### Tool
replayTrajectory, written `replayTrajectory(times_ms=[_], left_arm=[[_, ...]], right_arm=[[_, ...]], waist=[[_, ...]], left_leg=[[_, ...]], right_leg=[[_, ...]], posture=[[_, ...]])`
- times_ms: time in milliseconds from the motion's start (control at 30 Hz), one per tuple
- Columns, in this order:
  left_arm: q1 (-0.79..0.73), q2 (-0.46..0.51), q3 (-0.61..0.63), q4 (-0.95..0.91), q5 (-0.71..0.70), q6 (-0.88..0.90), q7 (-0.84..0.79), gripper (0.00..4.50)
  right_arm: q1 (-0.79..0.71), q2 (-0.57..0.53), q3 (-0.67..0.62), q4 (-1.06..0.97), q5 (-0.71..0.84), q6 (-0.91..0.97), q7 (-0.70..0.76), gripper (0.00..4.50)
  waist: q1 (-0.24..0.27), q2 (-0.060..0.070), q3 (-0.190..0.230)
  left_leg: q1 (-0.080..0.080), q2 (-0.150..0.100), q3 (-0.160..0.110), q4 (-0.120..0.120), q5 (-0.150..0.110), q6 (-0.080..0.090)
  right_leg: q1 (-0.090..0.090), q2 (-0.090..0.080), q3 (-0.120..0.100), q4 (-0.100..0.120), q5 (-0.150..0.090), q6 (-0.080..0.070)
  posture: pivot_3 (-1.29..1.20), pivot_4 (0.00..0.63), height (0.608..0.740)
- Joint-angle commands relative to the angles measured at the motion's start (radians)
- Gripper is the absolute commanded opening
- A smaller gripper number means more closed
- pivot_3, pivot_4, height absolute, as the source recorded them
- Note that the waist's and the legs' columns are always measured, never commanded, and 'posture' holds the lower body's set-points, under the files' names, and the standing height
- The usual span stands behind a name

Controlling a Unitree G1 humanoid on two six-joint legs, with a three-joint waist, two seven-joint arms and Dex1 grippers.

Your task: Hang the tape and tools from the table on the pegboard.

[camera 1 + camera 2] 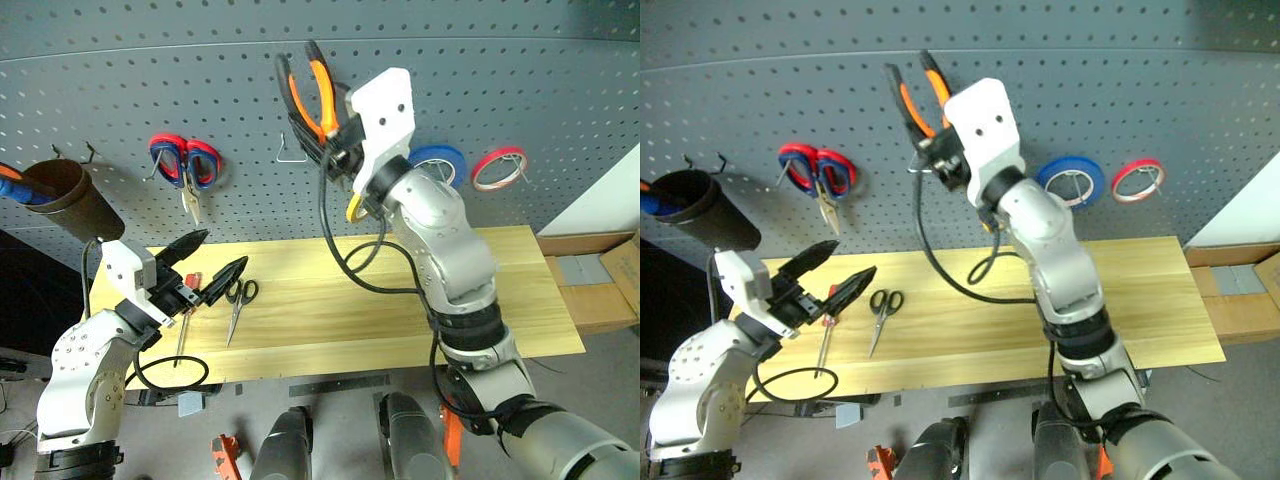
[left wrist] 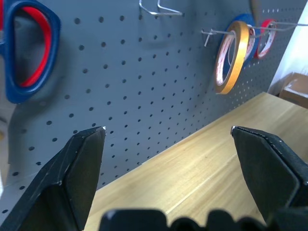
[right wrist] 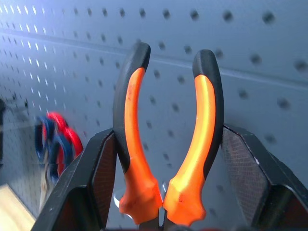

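I saw the pegboard [image 1: 200,90] above the table [image 1: 400,310]; my right gripper [image 3: 166,159], raised against the board, was clamped on the pliers [image 1: 312,95], handles up; my left gripper [image 1: 205,268] hung spread and empty over the scissors [image 1: 238,300] and screwdriver [image 1: 184,325] lying on the table's left end; the tape [image 2: 231,60] hung on a hook.

Right claw [image 1: 940,150] holds pliers [image 1: 918,95], handles up, against the pegboard [image 1: 1120,80].

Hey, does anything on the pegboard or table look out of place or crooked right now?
Nothing stands out. The right gripper holds the pliers handles-up near the pegboard; scissors and screwdriver lie flat on the table.
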Motion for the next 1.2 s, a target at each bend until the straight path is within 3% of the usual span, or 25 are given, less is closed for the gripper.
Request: replayTrajectory(times_ms=[33, 733, 1200], left_arm=[[-0.002, 0.003, 0.030, -0.043, -0.024, -0.001, 0.014, 4.50], [-0.096, 0.011, 0.018, -0.048, -0.042, 0.026, 0.053, 4.50], [-0.184, 0.002, -0.014, -0.043, -0.052, 0.052, 0.055, 4.50]], right_arm=[[-0.084, 0.044, -0.003, 0.063, -0.004, -0.132, -0.017, 2.75], [-0.400, 0.121, -0.058, 0.863, -0.093, -0.844, -0.149, 2.75], [-0.322, 0.103, -0.031, 1.003, -0.189, -0.992, -0.202, 2.75]], waist=[[0.000, 0.000, 0.000], [0.000, -0.001, 0.000], [0.002, -0.001, -0.001]], left_leg=[[0.000, 0.000, 0.000, 0.000, 0.000, 0.000], [0.000, 0.000, 0.000, 0.000, 0.001, -0.001], [0.000, 0.000, -0.001, 0.000, 0.002, -0.003]], right_leg=[[0.000, 0.000, 0.000, 0.000, 0.000, 0.000], [-0.001, 0.000, 0.000, 0.001, 0.000, 0.000], [-0.001, 0.001, 0.000, 0.001, 0.000, -0.001]], posture=[[-0.02, 0.233, 0.740], [0.03, 0.235, 0.740], [0.03, 0.245, 0.740]])
